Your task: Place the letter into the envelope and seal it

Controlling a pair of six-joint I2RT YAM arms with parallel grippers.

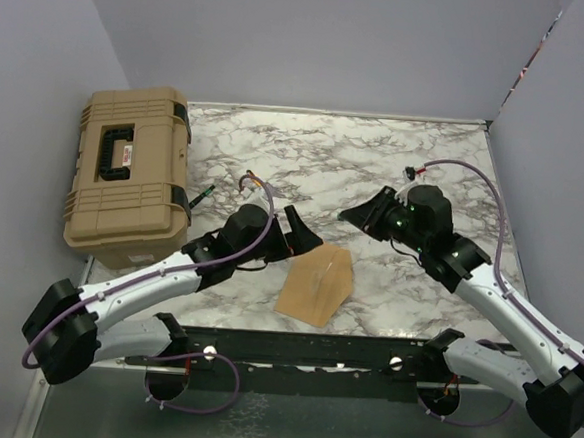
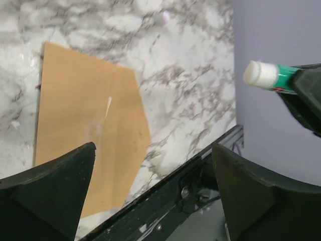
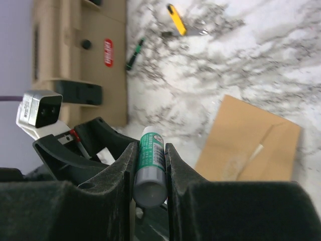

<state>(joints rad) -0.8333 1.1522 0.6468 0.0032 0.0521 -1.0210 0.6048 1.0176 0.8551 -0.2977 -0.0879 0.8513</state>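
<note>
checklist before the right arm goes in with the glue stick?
1. Glue stick clamped in right end effector: ok.
2. Cap off the stick: cannot tell.
3. Left end effector open and empty: ok.
4. Envelope lying flat on table, flap open: ok.
5. Letter inside envelope: cannot tell; no loose sheet in view.
</note>
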